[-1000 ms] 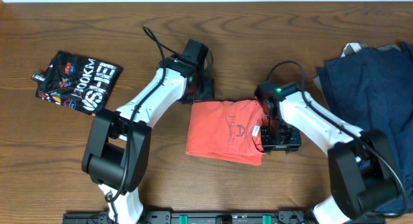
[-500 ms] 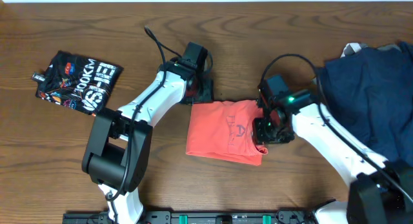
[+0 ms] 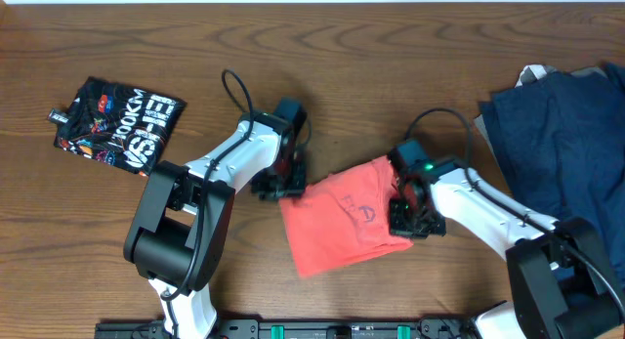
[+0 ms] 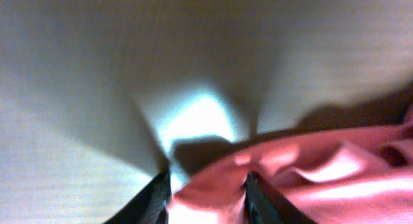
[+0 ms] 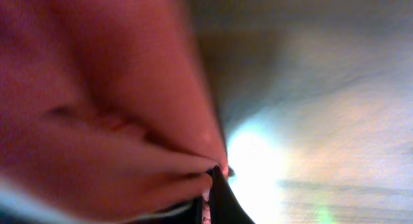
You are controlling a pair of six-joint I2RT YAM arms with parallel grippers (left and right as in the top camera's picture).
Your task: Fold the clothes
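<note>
The coral-red T-shirt (image 3: 344, 220) has swung askew, one edge pinched by right end effector (image 3: 403, 222).

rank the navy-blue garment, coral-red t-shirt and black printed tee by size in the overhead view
1. plain navy-blue cloth garment, largest even though cropped by the frame
2. coral-red cloth T-shirt
3. black cloth tee with white lettering, only slightly smaller than the coral one; close call
</note>
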